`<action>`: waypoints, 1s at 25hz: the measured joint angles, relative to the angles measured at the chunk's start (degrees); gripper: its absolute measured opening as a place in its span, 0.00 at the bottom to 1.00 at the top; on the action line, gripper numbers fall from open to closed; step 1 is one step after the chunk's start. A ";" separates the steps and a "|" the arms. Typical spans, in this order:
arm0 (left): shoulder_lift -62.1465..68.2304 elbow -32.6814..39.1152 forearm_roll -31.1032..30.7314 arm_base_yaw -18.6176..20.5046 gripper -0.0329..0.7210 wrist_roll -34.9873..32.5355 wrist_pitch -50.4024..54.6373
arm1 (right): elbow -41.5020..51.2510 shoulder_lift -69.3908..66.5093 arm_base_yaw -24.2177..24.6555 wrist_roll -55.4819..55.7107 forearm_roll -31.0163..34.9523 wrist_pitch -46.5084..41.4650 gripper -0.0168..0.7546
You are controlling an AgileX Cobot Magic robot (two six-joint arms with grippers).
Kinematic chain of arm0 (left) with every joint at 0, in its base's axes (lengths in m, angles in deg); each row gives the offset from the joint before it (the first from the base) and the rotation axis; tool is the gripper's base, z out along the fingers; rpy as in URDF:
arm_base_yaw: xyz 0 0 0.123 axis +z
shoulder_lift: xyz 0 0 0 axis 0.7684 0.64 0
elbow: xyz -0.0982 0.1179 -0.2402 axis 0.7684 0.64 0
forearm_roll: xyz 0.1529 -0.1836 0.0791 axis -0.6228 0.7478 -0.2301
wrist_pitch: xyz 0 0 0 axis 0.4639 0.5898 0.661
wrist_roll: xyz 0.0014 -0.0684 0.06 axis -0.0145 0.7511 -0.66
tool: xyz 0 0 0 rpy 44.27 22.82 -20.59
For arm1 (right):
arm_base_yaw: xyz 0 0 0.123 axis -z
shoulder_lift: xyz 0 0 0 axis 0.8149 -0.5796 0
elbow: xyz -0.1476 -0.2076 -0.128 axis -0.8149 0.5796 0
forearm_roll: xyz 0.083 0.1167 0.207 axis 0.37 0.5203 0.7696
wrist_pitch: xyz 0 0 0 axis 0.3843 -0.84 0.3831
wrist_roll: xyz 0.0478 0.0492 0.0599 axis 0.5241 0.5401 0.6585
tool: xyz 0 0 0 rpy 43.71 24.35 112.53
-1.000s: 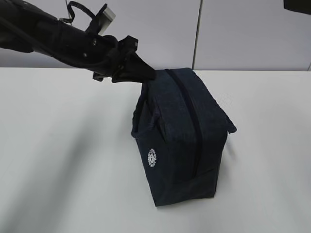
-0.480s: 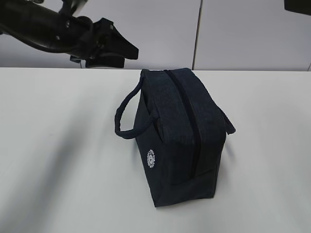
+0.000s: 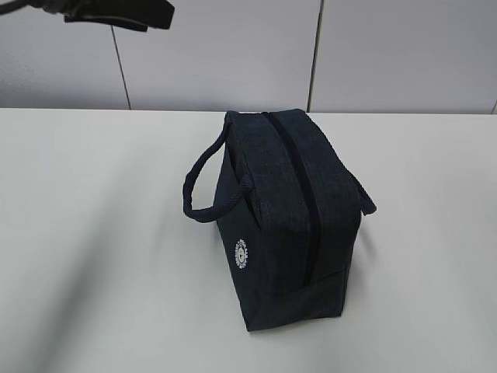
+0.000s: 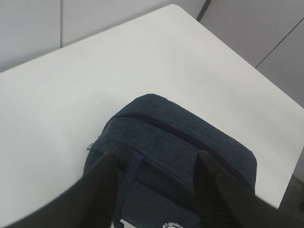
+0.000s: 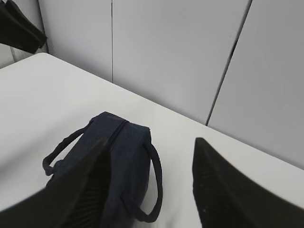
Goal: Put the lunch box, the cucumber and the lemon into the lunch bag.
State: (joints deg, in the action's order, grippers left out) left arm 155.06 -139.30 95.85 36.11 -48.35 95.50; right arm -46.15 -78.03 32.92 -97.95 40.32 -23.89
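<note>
The dark navy lunch bag stands on the white table with its top zipper shut and its white logo facing me. Its left handle hangs loose to the side. My left gripper is high at the top left, well clear of the bag. In the left wrist view it is open and empty above the bag. My right gripper is open and empty above and to the right of the bag; it does not show in the exterior view. The lunch box, cucumber and lemon are out of view.
The white table ends at a grey panelled wall behind. The zipper's metal ring pull lies at the bag's end. The table's corner shows in the left wrist view.
My left gripper has let go of the bag's left handle and risen up and to the left. The handle has dropped to the bag's side. The bag has settled upright.
</note>
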 joint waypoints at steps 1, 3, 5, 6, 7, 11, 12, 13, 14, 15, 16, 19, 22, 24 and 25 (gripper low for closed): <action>-1.32 0.00 -1.18 0.00 0.50 0.69 0.19 | 0.00 1.00 0.00 0.14 0.00 -0.73 0.56; -4.25 0.00 -4.36 0.00 0.48 2.19 1.22 | 0.00 3.08 0.00 0.66 0.00 -2.30 0.56; -7.12 0.00 -8.03 0.00 0.46 4.27 2.89 | 0.00 5.04 0.00 0.96 0.00 -3.76 0.56; -8.31 0.00 -9.62 0.00 0.46 5.19 3.59 | 0.00 5.97 0.00 1.10 0.00 -4.65 0.56; -9.74 0.00 -11.67 0.00 0.46 6.15 4.63 | 0.00 6.66 0.00 1.22 0.00 -5.54 0.56; -14.96 0.00 -17.72 0.00 0.45 10.39 7.35 | 0.00 9.47 0.00 1.68 -0.74 -8.98 0.56; -16.59 0.00 -19.18 0.00 0.45 11.63 8.09 | 0.00 10.05 0.00 1.76 -0.88 -9.84 0.56; -17.96 0.00 -20.41 0.00 0.45 12.40 8.75 | 0.00 10.71 0.00 1.90 -1.13 -10.74 0.56; -19.13 0.10 -21.17 0.00 0.44 13.05 9.49 | 0.00 11.11 0.00 2.05 -1.25 -11.63 0.56; -20.67 0.85 -21.83 0.00 0.42 13.60 10.31 | 0.00 11.75 0.00 2.20 -1.33 -12.11 0.56; -22.37 1.71 -22.26 0.00 0.40 13.87 10.58 | 0.33 12.37 0.00 2.32 -1.33 -12.58 0.56; -27.92 6.73 -22.74 0.00 0.36 14.81 11.00 | 2.37 14.47 0.00 2.66 -1.47 -13.46 0.56; -33.79 12.16 -23.61 0.00 0.35 16.10 11.08 | 5.46 16.76 0.00 3.30 -1.47 -14.42 0.56; -38.33 15.68 -25.26 0.00 0.35 17.62 10.83 | 7.42 18.30 0.00 3.68 -1.51 -14.65 0.56; -40.65 17.74 -26.74 0.00 0.35 19.18 10.69 | 8.49 18.94 0.00 3.76 -1.51 -14.65 0.56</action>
State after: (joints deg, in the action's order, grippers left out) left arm 114.41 -121.57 69.11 36.11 -29.17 106.19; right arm -37.66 -59.09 32.92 -94.19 38.81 -38.54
